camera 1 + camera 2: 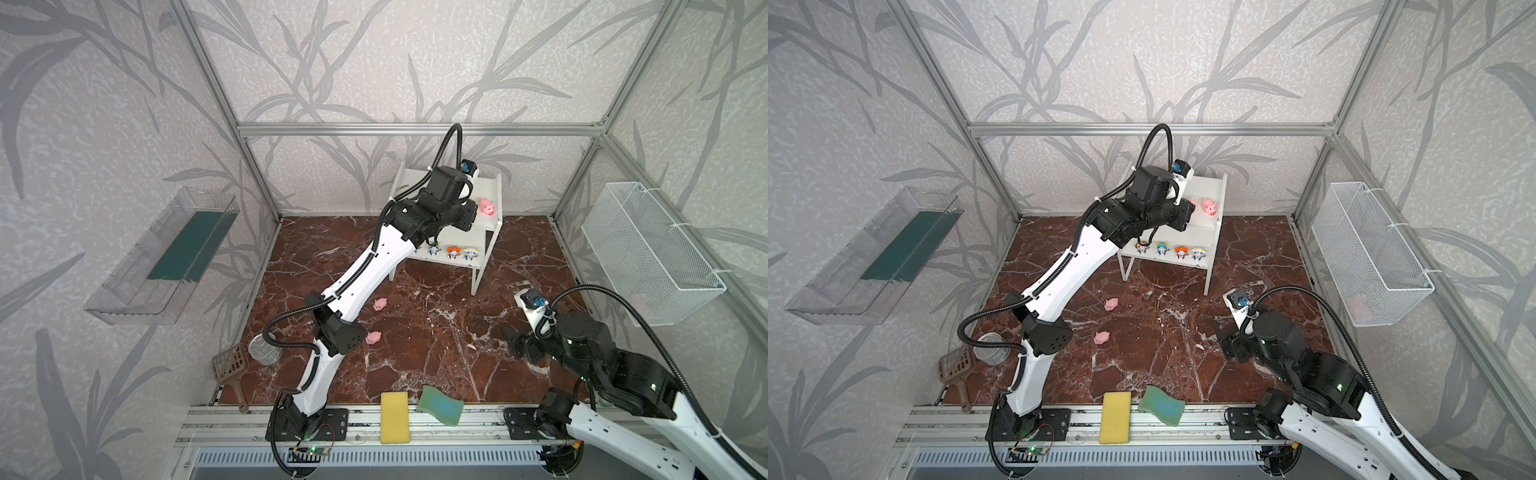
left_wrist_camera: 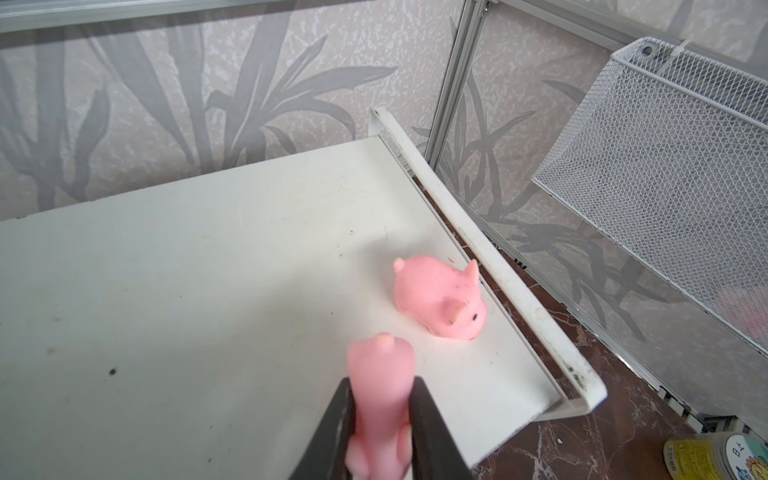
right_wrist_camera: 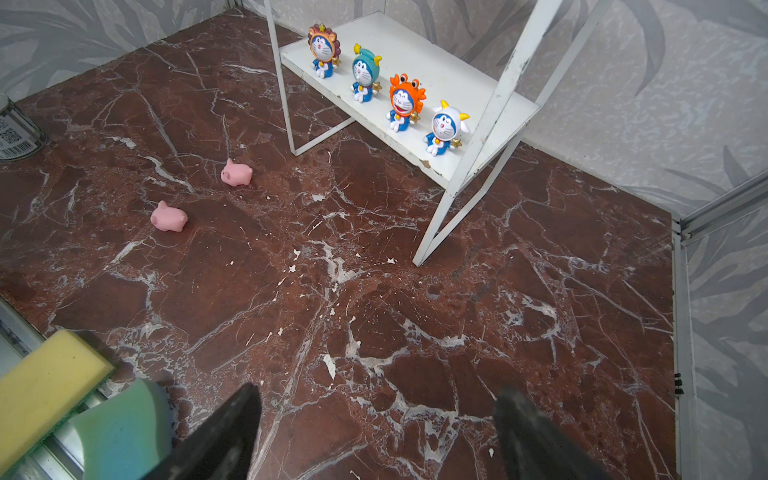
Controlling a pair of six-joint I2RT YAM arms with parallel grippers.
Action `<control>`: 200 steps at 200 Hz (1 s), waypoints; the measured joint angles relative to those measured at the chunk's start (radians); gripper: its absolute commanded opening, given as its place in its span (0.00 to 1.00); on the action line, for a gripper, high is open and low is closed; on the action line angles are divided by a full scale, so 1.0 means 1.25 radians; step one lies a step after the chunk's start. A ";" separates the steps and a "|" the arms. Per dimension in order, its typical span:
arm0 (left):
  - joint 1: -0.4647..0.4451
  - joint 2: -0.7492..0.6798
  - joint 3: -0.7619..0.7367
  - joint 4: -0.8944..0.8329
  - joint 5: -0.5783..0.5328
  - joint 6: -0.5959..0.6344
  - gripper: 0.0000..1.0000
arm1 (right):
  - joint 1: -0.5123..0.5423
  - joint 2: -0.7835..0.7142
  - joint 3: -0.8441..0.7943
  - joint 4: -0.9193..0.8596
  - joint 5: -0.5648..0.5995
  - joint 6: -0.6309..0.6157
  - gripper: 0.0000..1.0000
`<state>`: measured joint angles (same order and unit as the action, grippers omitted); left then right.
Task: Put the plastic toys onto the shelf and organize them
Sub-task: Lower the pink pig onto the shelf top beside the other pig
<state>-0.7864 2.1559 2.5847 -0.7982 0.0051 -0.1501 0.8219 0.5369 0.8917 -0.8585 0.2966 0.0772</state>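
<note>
I had the left claw [image 2: 382, 387] pinched narrowly on a pink pig [image 2: 380, 370], with its dark fingers [image 2: 332, 428] pressing the toy's sides. It hung over the top board of the white shelf [image 2: 208, 270], and I could not tell whether the toy touched the board. A second pig [image 2: 438, 297] lay on that same board, beside the held one but apart from it, close to the shelf's side panel. In both top views the shelf stood at the back of the surface [image 3: 374, 332], a red-brown marble slab, and the left arm reached over to it. On the lower board four cartoon figurines [image 1: 1161, 249] stood upright in a row: a lion-maned figurine [image 3: 322, 50], a teal figurine [image 3: 365, 72], an orange crab figurine [image 3: 403, 102] and a white horned figurine [image 3: 444, 126]. A third pig [image 3: 237, 171] and a fourth pig [image 3: 168, 216] lay on the marble, well apart from the shelf and near each other. The right claw [image 3: 378, 392] hung over the front right of the surface, jaws spread wide and holding nothing. A yellow sponge [image 1: 395, 417] and a green sponge [image 1: 440, 405] lay just beside each other at the front edge, partly on the metal rail. A clear tray [image 1: 162, 257] hung on the left wall and a wire basket [image 1: 648, 249] on the right wall.
</note>
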 measured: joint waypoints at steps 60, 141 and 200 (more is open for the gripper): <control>0.000 0.020 0.001 0.029 0.000 0.000 0.29 | 0.000 -0.004 -0.010 0.000 0.000 0.000 0.88; 0.000 0.023 0.001 0.041 -0.007 0.000 0.38 | 0.000 -0.014 -0.019 0.001 -0.001 0.000 0.89; 0.000 0.023 0.001 0.047 -0.010 0.001 0.45 | 0.000 -0.021 -0.020 0.002 -0.001 0.000 0.89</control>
<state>-0.7864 2.1849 2.5858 -0.7399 -0.0074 -0.1486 0.8219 0.5106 0.8661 -0.8566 0.2951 0.0769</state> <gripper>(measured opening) 0.436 0.886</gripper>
